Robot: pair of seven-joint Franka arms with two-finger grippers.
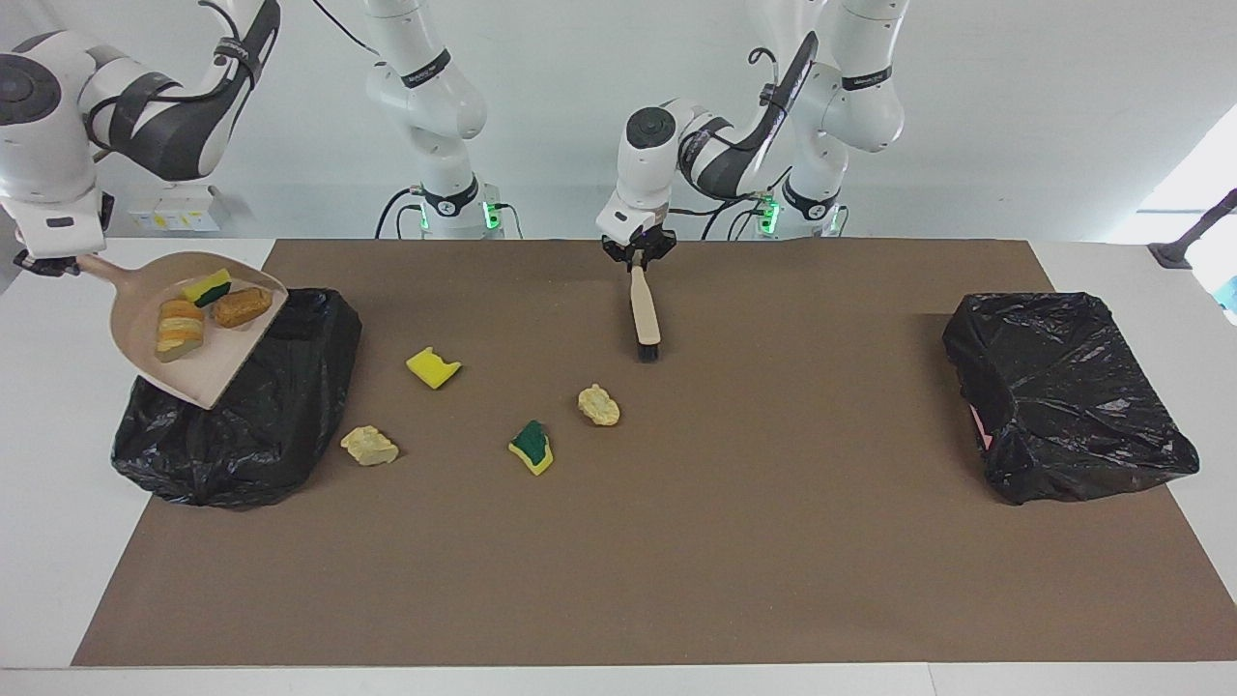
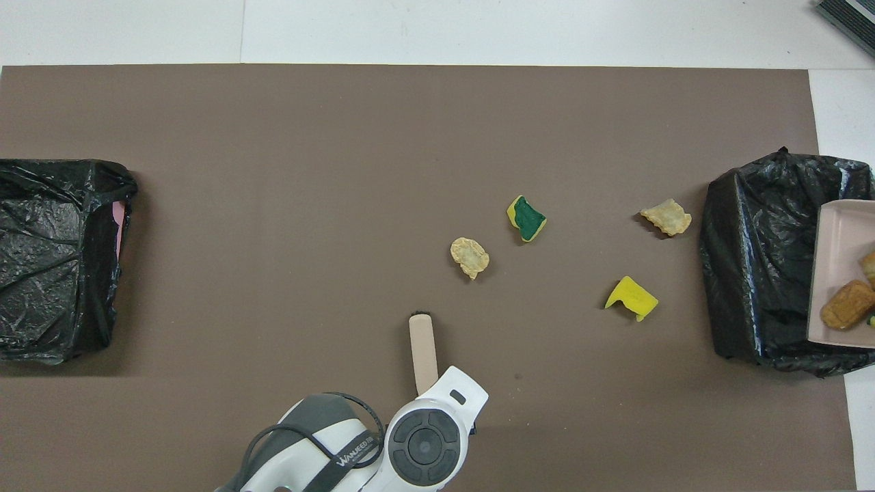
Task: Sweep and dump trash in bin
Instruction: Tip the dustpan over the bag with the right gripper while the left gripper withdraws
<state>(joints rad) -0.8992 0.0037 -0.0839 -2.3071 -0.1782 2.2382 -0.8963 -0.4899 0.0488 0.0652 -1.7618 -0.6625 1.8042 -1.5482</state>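
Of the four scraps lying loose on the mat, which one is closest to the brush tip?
The pale crumpled scrap, just past the brush bristles. The green-topped piece, plain yellow piece and second pale scrap lie farther off, toward the right arm's end.

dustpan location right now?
The dustpan is held up by the right gripper over the black bin bag at the right arm's end of the table, with a sponge chunk and two bread pieces in it.

We lose most of the dustpan off the overhead view's edge, its handle and the right gripper gone with it. The left arm's wrist covers the left gripper and the brush handle's end from above.
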